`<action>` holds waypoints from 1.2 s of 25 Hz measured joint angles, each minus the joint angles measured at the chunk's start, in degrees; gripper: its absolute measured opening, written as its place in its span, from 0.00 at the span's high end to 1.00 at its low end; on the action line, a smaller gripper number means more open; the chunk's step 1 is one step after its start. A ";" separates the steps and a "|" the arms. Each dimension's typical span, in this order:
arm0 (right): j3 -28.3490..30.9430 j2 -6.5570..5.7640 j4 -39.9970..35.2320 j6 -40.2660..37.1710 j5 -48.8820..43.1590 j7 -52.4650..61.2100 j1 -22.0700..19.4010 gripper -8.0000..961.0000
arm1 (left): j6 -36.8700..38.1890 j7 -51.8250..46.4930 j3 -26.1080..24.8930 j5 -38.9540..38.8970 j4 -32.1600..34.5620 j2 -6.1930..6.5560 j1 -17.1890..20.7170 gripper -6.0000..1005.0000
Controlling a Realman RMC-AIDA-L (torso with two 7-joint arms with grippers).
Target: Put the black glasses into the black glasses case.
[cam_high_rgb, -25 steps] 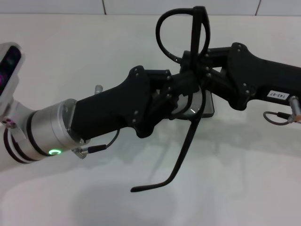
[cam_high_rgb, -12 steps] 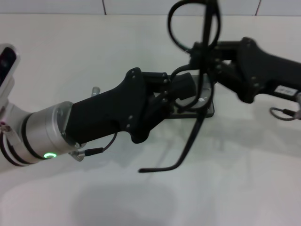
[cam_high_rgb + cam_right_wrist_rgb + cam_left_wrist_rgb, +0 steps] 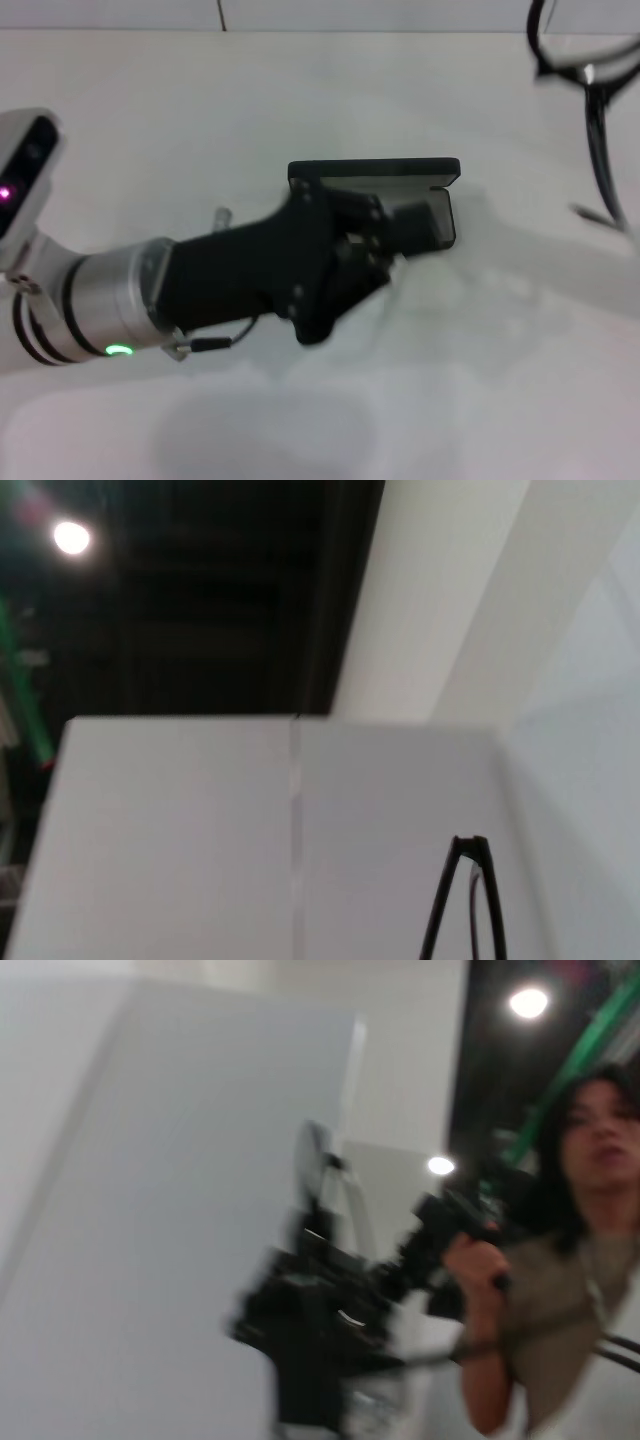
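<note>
Since 0.5 s ago the black glasses (image 3: 590, 90) had swung away from over the case to approx 2 o'clock of the head view, high at the rt edge, and the rt arm that was reaching in beside them had gone out of that view altogether. Left arm had barely moved, but the case lid now showed.

Black glasses case (image 3: 400, 190) sat on the white table (image 3: 300, 90) just above centre, lying open: lid edge ran across at 12 o'clock of the case, grey lining showed inside. Left gripper (image 3: 385, 240) lay over the case's near-left part, at approx 7 o'clock from the lid; its body hid the front of the case. It was clenched.

Glasses were well apart from left gripper, at approx 2 o'clock from it, up in the air: part of a lens rim at the top rt corner, one temple arm hanging down toward 5 o'clock. They were not in the case.

Rt gripper itself was visible only in the left wrist view. Rt wrist view showed only part of the glasses frame (image 3: 465, 900) as thin black lines against the white wall. Left wrist view was blurred; a dark gripper shape w/ the glasses (image 3: 330, 1190) above it, and a person (image 3: 560, 1260) behind.
</note>
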 joint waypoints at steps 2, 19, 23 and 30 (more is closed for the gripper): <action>-0.41 0.09 1.63 0.97 1.64 -1.58 0.91 0.89 | 0.11 1.06 3.02 -0.16 0.55 -0.06 -0.88 0.96; -22.74 0.15 14.27 21.49 2.34 -13.49 10.41 0.89 | -0.17 3.17 7.48 -12.42 -1.53 -0.36 -0.57 0.96; -24.14 0.03 14.16 22.82 2.22 -13.45 9.95 0.89 | -2.23 1.04 7.52 -15.60 -3.99 -0.27 -0.72 0.96; -24.65 -0.03 14.11 23.52 1.30 -13.05 10.02 0.89 | -5.72 -1.21 7.60 -15.41 -4.21 -0.29 -0.96 0.96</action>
